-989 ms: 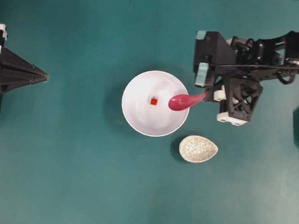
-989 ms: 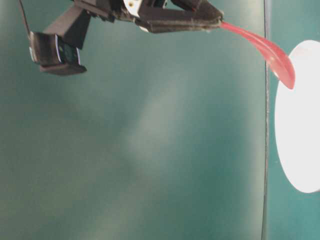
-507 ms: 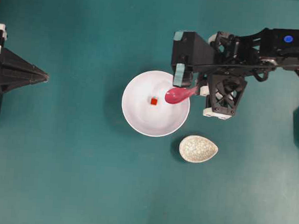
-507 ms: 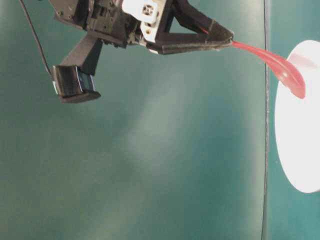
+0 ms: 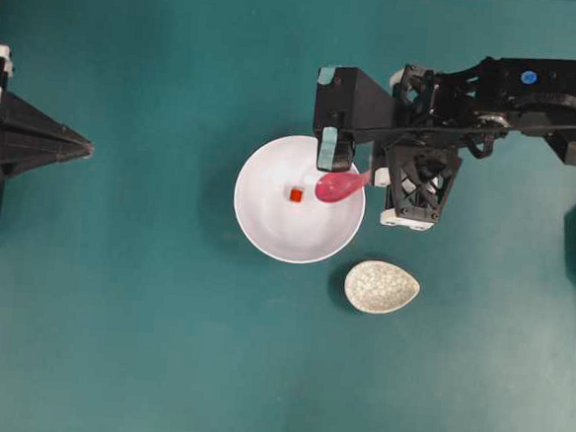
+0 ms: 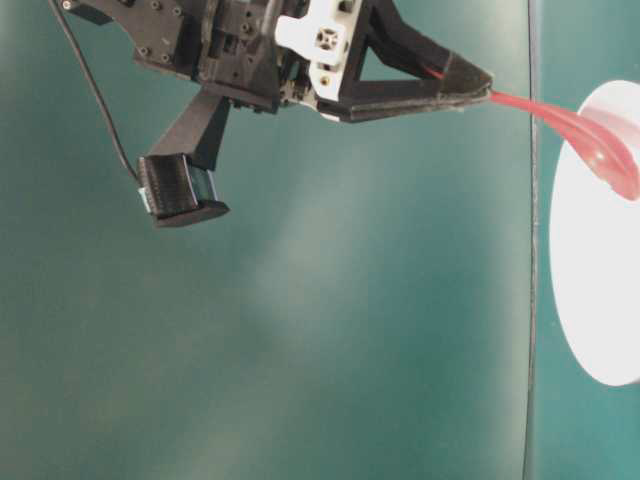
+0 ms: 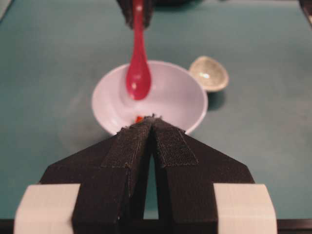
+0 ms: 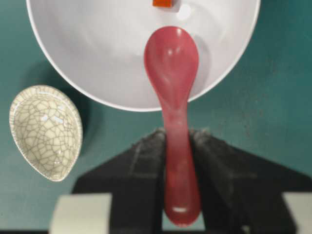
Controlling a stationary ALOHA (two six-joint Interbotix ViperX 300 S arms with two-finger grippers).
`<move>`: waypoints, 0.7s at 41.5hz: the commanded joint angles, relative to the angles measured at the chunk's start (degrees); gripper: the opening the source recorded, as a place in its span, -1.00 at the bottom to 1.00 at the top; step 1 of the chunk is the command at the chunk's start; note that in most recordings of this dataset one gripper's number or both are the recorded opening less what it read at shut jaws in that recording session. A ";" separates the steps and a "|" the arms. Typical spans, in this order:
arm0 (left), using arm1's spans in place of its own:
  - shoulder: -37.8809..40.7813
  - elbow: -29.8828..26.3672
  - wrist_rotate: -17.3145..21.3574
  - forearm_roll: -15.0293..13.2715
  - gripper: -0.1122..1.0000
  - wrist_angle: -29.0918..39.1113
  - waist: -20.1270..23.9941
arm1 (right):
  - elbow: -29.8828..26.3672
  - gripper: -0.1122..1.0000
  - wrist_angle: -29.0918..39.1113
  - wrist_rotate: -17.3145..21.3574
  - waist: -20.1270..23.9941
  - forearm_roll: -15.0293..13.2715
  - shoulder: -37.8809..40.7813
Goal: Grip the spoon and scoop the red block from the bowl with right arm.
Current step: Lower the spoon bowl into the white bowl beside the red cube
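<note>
Teal matting [image 5: 141, 344] covers the whole tabletop, and the bowl [image 5: 267, 234] sits near its middle with the red block [image 5: 295, 194] resting on the bottom, a little off centre. Reaching in from the right, the right arm [image 5: 514, 88] has its right gripper [image 8: 178, 146] clamped on the handle of the spoon [image 5: 341, 186], whose scoop hangs over the inside of the bowl just beside the block; whether it touches the bowl I can't make out. A small speckled dish [image 5: 382, 287] lies on the mat close to the bowl's rim, not touching it. Over at the left edge the left gripper [image 7: 152, 127] points toward the bowl, its jaws pressed together on nothing.
</note>
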 commanded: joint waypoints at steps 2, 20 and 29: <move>0.26 -0.79 0.09 0.18 -0.80 -0.44 0.18 | -1.41 -0.37 -0.44 -0.09 -0.09 0.00 -0.26; 0.26 -0.79 0.18 0.18 -0.80 -0.44 0.18 | -1.58 -0.37 -2.29 -0.18 0.88 0.00 1.76; 0.18 -0.88 0.18 0.18 -0.80 -0.62 0.18 | -2.46 -0.37 -2.64 -0.26 1.41 0.00 3.08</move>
